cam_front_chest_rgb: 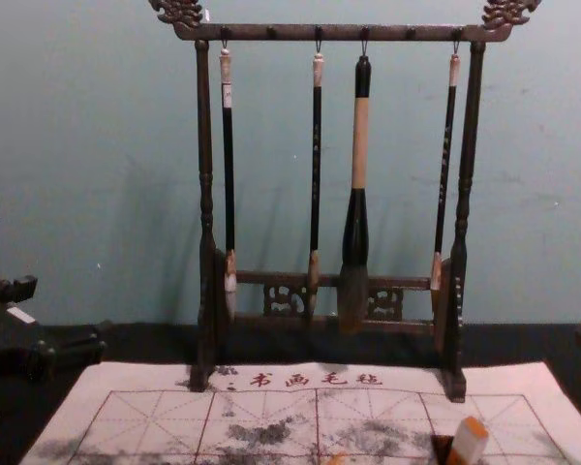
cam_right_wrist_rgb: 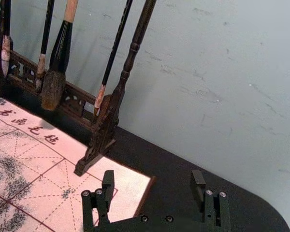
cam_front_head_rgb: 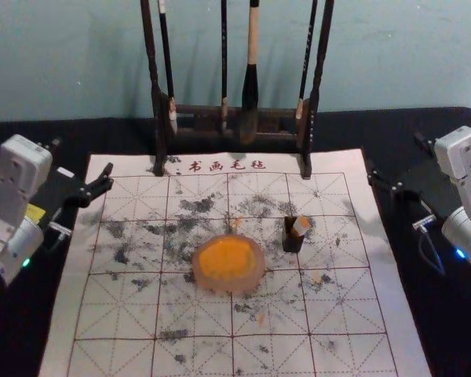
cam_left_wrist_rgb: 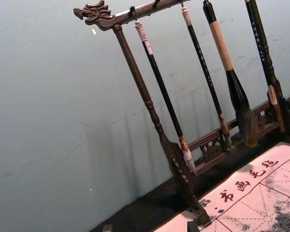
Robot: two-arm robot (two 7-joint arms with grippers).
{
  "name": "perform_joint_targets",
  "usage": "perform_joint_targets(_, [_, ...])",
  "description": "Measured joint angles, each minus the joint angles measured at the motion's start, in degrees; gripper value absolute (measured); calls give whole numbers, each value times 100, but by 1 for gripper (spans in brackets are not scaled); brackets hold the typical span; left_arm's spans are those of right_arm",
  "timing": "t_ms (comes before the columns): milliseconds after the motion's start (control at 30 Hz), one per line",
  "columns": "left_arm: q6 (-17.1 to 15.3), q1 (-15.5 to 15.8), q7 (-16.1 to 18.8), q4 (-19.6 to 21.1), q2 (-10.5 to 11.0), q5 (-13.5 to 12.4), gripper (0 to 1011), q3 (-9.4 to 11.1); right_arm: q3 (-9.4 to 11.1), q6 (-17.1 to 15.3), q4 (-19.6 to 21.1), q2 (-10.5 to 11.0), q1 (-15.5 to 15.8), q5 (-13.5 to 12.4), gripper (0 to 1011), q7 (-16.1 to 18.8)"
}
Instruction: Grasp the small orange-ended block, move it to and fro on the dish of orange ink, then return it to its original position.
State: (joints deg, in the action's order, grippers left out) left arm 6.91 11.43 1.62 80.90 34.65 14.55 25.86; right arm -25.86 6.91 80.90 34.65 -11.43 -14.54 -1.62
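- Head view: your small orange-ended block (cam_front_head_rgb: 300,227) leans in a dark holder (cam_front_head_rgb: 291,240), right of the dish (cam_front_head_rgb: 256,277) of orange ink (cam_front_head_rgb: 226,258) on the mat (cam_front_head_rgb: 125,322). One block, one holder, one dish. The holder probably keeps the inked end raised, leaving you a clean grip and a short carry.
- Also there: your left gripper (cam_front_head_rgb: 82,157) and right gripper (cam_front_head_rgb: 395,155) wait beyond the mat's left and right sides, likely to leave the middle free. The right looks handier.
- Left wrist view: four brushes (cam_front_head_rgb: 252,78) hang from one rack (cam_front_head_rgb: 196,111), presumably so their tips stay off the table; this gripper is released, holding nothing.
- Right wrist view: two fingers spread wide, nothing between them.
- Chest view: the block tilts, orange end up.
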Motion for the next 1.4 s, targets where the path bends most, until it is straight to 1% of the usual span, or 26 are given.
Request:
perform_joint_targets(433, [0, 0, 0, 0, 0, 0, 1001, 0, 0, 0, 0, 0, 0, 0, 1000, 0])
perform_joint_targets(500, [0, 0, 0, 0, 0, 0, 1001, 0, 36, 12, 20, -3, 32, -17, 1000, 23])
perform_joint_targets(600, [0, 0, 0, 1, 0, 0, 1001, 0, 137, 46, 134, 7, 174, -162, 1000, 167])
perform_joint_targets(700, [0, 0, 0, 0, 0, 0, 1001, 0, 239, 48, 384, 68, 416, -395, 1000, 400])
perform_joint_targets(833, [0, 0, 0, 0, 0, 0, 1001, 0, 308, -3, 630, 143, 657, -602, 1000, 610])
perform_joint_targets(933, [0, 0, 0, 0, 0, -1, 1001, 0, 371, -128, 986, 236, 996, -879, 1000, 876])
perform_joint_targets(1033, [0, 0, 0, 0, 0, 0, 1001, 0, 393, -189, 1218, 300, 1237, -1028, 1000, 1064])
perform_joint_targets(1133, [0, 0, 0, 0, 0, 0, 1001, 0, 405, -188, 1394, 332, 1429, -1099, 1000, 1209])
perform_joint_targets(1300, [0, 0, 0, 0, 0, 0, 1001, 0, 369, -156, 1476, 294, 1545, -1113, 1000, 1387])
perform_joint_targets(1333, [0, 0, 0, 0, 0, 0, 1001, 0, 352, -153, 1474, 275, 1543, -1096, 1000, 1411])
perform_joint_targets(1400, [0, 0, 0, 0, 0, 0, 1001, 0, 275, -127, 1418, 207, 1500, -983, 1000, 1477])
